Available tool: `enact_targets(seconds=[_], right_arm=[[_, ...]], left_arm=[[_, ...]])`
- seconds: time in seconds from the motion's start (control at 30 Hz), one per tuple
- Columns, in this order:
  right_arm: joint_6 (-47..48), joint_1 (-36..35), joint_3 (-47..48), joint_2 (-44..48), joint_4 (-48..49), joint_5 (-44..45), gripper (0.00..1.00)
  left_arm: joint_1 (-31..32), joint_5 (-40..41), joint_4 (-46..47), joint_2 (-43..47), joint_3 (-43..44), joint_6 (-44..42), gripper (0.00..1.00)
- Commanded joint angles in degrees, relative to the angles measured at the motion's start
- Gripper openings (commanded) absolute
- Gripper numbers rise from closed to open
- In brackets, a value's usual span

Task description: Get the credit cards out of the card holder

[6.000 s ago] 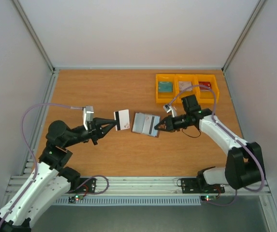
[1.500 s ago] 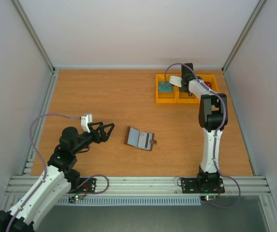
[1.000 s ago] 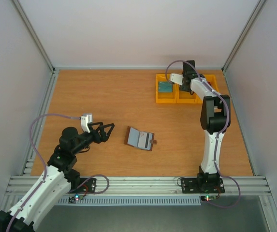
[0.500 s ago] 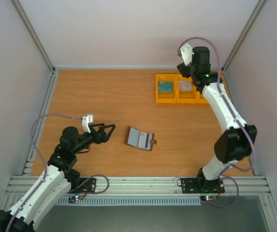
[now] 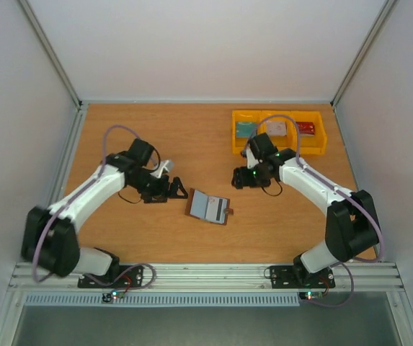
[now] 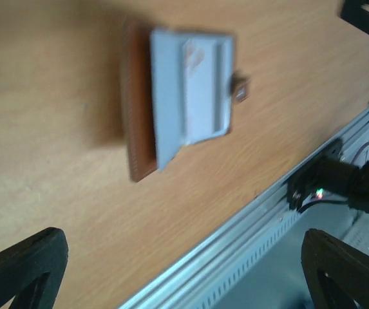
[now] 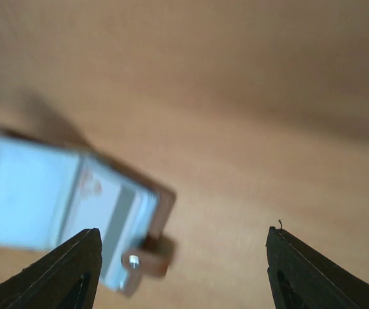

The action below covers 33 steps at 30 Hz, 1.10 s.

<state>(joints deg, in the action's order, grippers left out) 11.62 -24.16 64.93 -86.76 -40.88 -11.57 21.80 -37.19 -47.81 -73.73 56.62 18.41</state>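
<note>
Top view, lower edge of frame: aluminium rail [image 5: 206, 274] runs along the near side of the wooden desk [image 5: 156, 144], with both arm bases bolted to it.

Centre of frame, slightly low: card holder [image 5: 210, 207] lies open and flat on the desk, blue-grey lining up, brown leather showing at its edges. Snap tab [image 5: 231, 212] sticks out on its right side. Both wrist views are blurred. The right wrist view still shows a whitish card [image 7: 107, 212] with a grey stripe sitting in a pocket of the lining.

Left gripper [image 5: 176, 191]: just left of the holder and slightly above it in the frame, apart from it. Jaws fully spread; in its wrist view only desk, holder and rail lie between the fingers [image 6: 23, 264]. Nothing held.

Right gripper [image 5: 238, 178]: up and to the right of the holder, not touching it. Jaws well apart; its wrist view shows bare desk between the fingers [image 7: 75, 270], with the holder at lower left. Nothing held.

Upper right of frame, at the far side of the desk: row of three yellow bins [image 5: 280, 150]. Left bin holds a teal card [image 5: 246, 129], middle bin a whitish-grey card [image 5: 276, 128], right bin a red card [image 5: 305, 127]. The right arm crosses in front of the left and middle bins.
</note>
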Motion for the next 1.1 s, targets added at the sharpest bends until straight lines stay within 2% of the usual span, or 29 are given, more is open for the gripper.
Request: enact_targets(seconds=[0.0, 0.1, 0.23, 0.4, 0.53, 0.63, 0.7, 0.8, 0.9, 1.07], right_arm=[[-4.88, -1.14, -5.27, -0.63, -1.22, -10.32, 0.71], [-6.06, -1.22, -9.44, -1.88, 2.05, -13.22, 0.7], [-7.75, -1.38, -13.54, -3.83, 6.46, -15.0, 0.7], [-8.45, -1.41, -15.69, -5.6, 9.74, -16.42, 0.69], [-9.42, -1.5, -17.07, -7.33, 12.83, -20.23, 0.69], [-10.74, -1.5, -17.0, -8.83, 14.68, -22.06, 0.68], [-11.44, -1.58, -17.17, -9.18, 15.87, -22.68, 0.68], [-11.53, -1.91, -17.41, -9.47, 16.15, -22.53, 0.67], [-11.53, -1.98, -18.52, -8.79, 16.15, -21.49, 0.67], [-11.53, -2.03, -19.18, -8.75, 16.09, -20.68, 0.67]], left_arm=[[0.13, -6.96, -10.96, -14.32, 4.44, -4.7, 0.99], [2.68, -7.68, -10.51, -22.91, 11.34, -3.43, 0.99], [6.21, -5.83, -8.7, -28.83, 18.54, -7.44, 0.99], [7.03, -7.42, -7.01, -34.47, 17.86, -3.63, 0.98], [7.73, -6.49, -6.87, -33.28, 16.87, -4.16, 0.95], [9.32, -8.57, -6.14, -33.67, 14.82, -0.92, 0.78], [10.91, -9.99, -4.68, -34.05, 13.86, 1.39, 0.73], [11.56, -9.92, -3.61, -34.51, 14.45, 3.77, 0.72], [10.58, -8.34, -6.94, -32.85, 18.08, 2.77, 0.76], [8.01, 2.11, -13.53, -28.78, 24.52, -2.19, 0.84]])
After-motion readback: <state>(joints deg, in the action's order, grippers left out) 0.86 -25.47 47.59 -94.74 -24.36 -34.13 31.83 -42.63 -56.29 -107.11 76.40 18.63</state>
